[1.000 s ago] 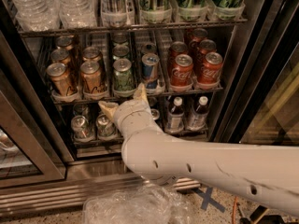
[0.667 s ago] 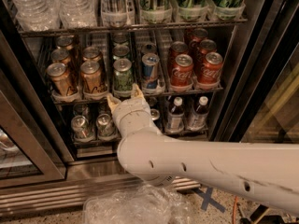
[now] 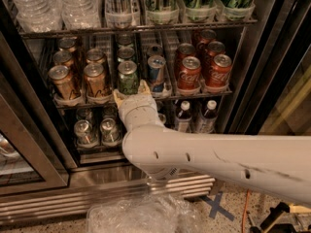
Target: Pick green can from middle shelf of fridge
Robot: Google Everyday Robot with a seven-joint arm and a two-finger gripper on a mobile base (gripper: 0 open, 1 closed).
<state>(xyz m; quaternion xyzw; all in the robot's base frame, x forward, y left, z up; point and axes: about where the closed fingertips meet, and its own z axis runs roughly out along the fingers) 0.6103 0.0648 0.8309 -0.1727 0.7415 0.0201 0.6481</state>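
The green can stands at the front of its lane on the middle shelf of the fridge, between gold cans and a blue-and-silver can. More cans stand behind it in the same lane. My gripper sits just in front of and below the green can, at the shelf edge. Its two pale fingertips are spread open, one at each side of the can's base, and hold nothing. The white arm reaches in from the lower right.
Gold cans stand left of the green can and red cans to the right. Tall cans and water bottles fill the rack above. Small cans and capped bottles sit below. A glass door stands open at right. Crumpled plastic lies on the floor.
My gripper has moved a little closer to the green can. The cans have not moved.
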